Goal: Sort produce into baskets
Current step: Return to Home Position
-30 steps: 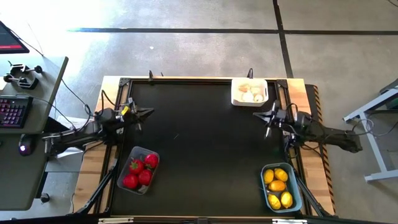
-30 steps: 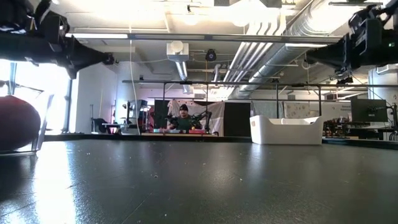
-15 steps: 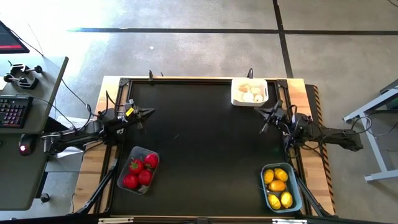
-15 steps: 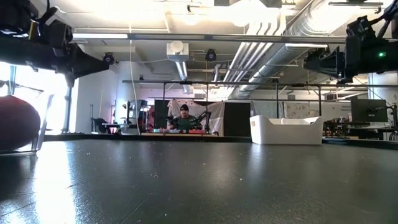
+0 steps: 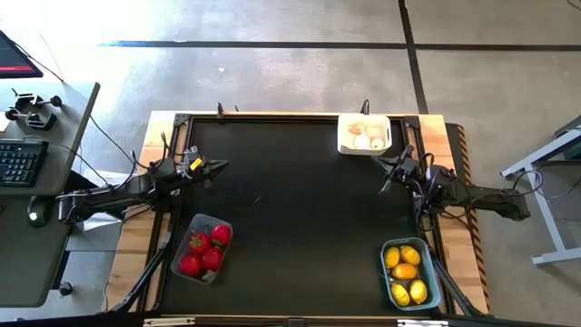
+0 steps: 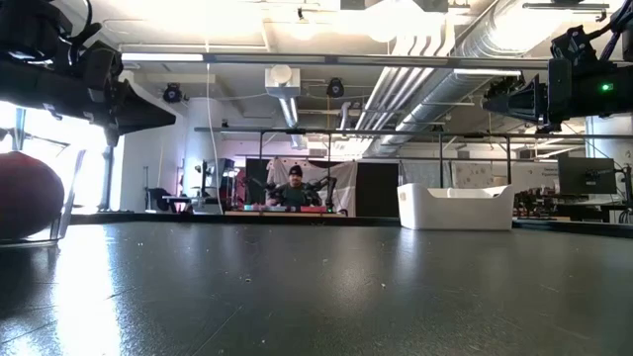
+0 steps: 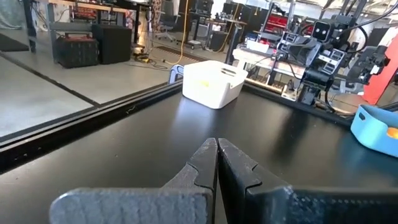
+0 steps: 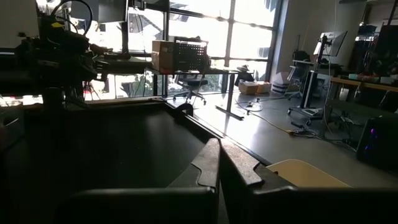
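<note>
Red produce (image 5: pixel 201 250) lies in the clear basket (image 5: pixel 214 223) at the near left. Yellow produce (image 5: pixel 406 271) fills the blue basket (image 5: pixel 385 273) at the near right. White bulbs (image 5: pixel 366 137) lie in the white basket (image 5: pixel 365 121) at the far right, also in the low view (image 6: pixel 455 207) and the left wrist view (image 7: pixel 211 82). My left gripper (image 5: pixel 218 166) hovers shut above the table's left side, holding nothing (image 7: pixel 217 147). My right gripper (image 5: pixel 388 174) hovers shut above the right side, just near of the white basket, also holding nothing (image 8: pixel 219 149).
The black tabletop (image 5: pixel 300 209) lies bare between the three baskets. A desk with a keyboard (image 5: pixel 20 163) stands left of the table. A person (image 6: pixel 293 188) sits far behind the table in the room.
My left gripper has tipped a little downward and its tip sits slightly lower in the low view. My right gripper has turned a little at the wrist while staying in place. Both stay shut. The baskets and produce have not moved.
</note>
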Controlling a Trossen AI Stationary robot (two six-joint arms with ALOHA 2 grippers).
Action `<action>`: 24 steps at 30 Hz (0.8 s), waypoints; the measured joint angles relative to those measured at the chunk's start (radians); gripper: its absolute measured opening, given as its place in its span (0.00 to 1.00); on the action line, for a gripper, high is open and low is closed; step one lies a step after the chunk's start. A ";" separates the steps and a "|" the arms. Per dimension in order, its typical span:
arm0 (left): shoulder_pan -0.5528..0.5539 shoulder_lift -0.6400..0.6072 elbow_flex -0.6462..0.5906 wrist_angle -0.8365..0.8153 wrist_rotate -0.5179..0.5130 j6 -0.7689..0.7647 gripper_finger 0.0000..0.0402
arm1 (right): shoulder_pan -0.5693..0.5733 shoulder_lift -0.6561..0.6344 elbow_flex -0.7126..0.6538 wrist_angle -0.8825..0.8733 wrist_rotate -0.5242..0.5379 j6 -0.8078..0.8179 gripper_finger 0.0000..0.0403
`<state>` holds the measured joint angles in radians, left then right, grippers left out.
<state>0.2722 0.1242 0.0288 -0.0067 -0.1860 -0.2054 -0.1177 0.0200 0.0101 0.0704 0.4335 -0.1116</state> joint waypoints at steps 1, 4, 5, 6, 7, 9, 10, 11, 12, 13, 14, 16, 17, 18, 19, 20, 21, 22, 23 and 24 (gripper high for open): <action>0.000 0.000 0.000 0.001 0.000 0.000 0.00 | 0.000 0.000 0.000 0.000 0.000 0.001 0.00; 0.000 0.000 0.000 0.001 0.000 -0.026 0.00 | 0.000 0.000 0.000 0.000 0.000 0.000 0.00; 0.000 0.000 0.000 0.001 0.000 -0.027 0.00 | 0.000 0.000 0.000 0.000 0.000 0.000 0.00; 0.000 0.000 0.000 0.001 0.000 -0.023 0.00 | 0.000 0.000 0.000 0.000 -0.001 0.000 0.00; 0.000 0.000 0.000 0.001 0.000 -0.017 0.00 | 0.000 0.000 0.000 0.000 -0.001 0.000 0.00; 0.000 0.000 0.000 0.001 0.000 -0.002 0.00 | 0.000 0.000 0.000 0.000 -0.002 0.000 0.00; 0.000 0.000 0.000 0.001 0.000 -0.002 0.00 | 0.000 0.000 0.000 0.000 -0.003 0.000 0.00; 0.000 0.000 0.000 0.001 0.000 -0.002 0.00 | 0.000 0.000 0.000 0.000 -0.004 0.000 0.00; 0.000 0.000 0.000 0.001 0.000 -0.002 0.00 | 0.000 0.000 0.000 0.000 -0.004 0.000 0.00; 0.000 0.000 0.000 0.001 0.000 -0.002 0.00 | 0.000 0.000 0.000 0.000 -0.004 0.000 0.00; 0.000 0.000 0.000 0.001 0.000 -0.002 0.00 | 0.000 0.000 0.000 0.000 -0.004 0.000 0.00; 0.000 0.000 0.000 0.001 0.000 -0.002 0.00 | 0.000 0.000 0.000 0.000 -0.004 0.000 0.00; 0.000 0.000 0.000 0.001 0.000 -0.002 0.00 | 0.000 0.000 0.000 0.000 -0.004 0.000 0.00; 0.000 0.000 0.000 0.001 0.000 -0.002 0.00 | 0.000 0.000 0.000 0.000 -0.003 0.000 0.00; 0.000 0.000 0.000 0.001 0.000 -0.002 0.00 | 0.000 0.000 0.000 0.000 -0.003 0.000 0.00; 0.000 0.000 0.000 0.001 0.000 -0.002 0.00 | 0.000 0.000 0.000 0.000 -0.003 0.000 0.00; 0.000 0.000 0.000 0.001 0.000 -0.002 0.00 | 0.000 0.000 0.000 0.000 -0.003 -0.001 0.00; 0.000 0.000 0.000 0.001 0.000 -0.002 0.00 | 0.000 0.000 0.000 0.000 -0.003 -0.001 0.00; 0.000 0.000 0.000 0.001 0.000 -0.002 0.00 | 0.000 0.000 0.000 0.000 -0.003 -0.001 0.00; 0.000 0.000 0.000 0.001 0.000 -0.002 0.00 | 0.000 0.000 0.000 0.000 -0.003 -0.001 0.00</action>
<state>0.2726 0.1242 0.0288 -0.0059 -0.1860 -0.2072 -0.1177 0.0202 0.0097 0.0708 0.4301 -0.1123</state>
